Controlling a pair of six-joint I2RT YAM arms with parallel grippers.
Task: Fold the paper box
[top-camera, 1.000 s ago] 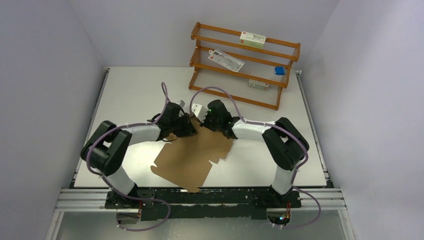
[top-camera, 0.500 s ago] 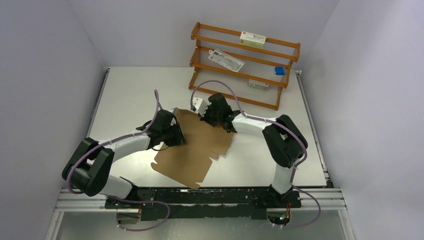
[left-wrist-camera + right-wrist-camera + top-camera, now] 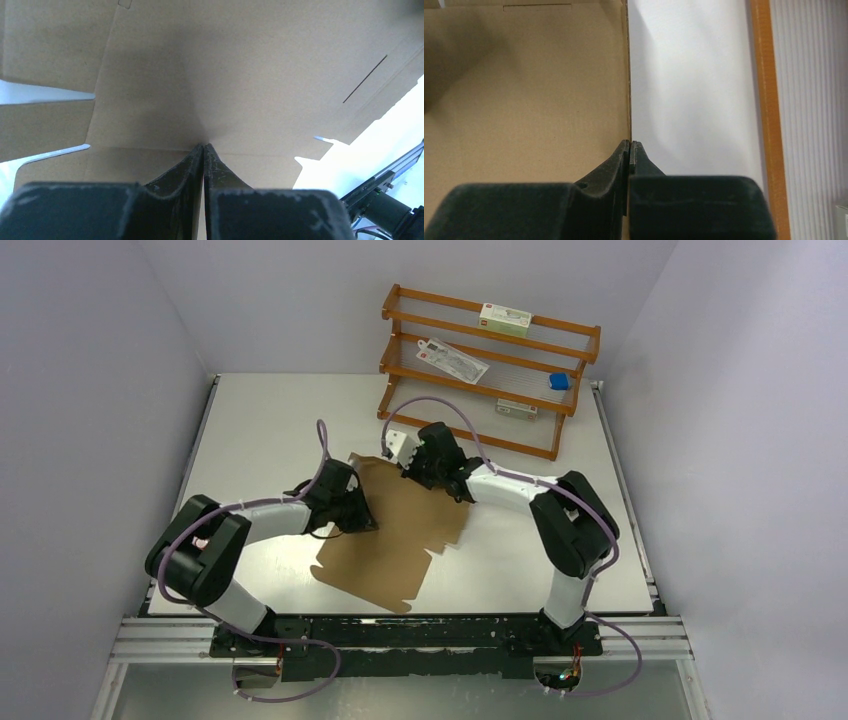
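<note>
The paper box (image 3: 390,540) is a flat brown cardboard sheet with flaps and notches, lying mid-table between the arms. My left gripper (image 3: 358,520) is over its left part. In the left wrist view its jaws are shut (image 3: 203,146), tips resting on the cardboard (image 3: 225,75) right at a crease line. My right gripper (image 3: 408,468) is at the sheet's far edge. The right wrist view shows it shut (image 3: 630,142) on that thin edge, which runs straight into the jaws with the brown panel (image 3: 524,100) to their left.
An orange wooden rack (image 3: 490,370) stands at the back right, holding a white and green carton (image 3: 505,318), a flat packet (image 3: 452,360) and a small blue item (image 3: 559,382). Its rail (image 3: 764,100) lies just beyond the right gripper.
My left gripper has pulled back from the sheet's far edge to its left part and closed. The right gripper moved slightly farther back with the edge, and the sheet shifted a little.
</note>
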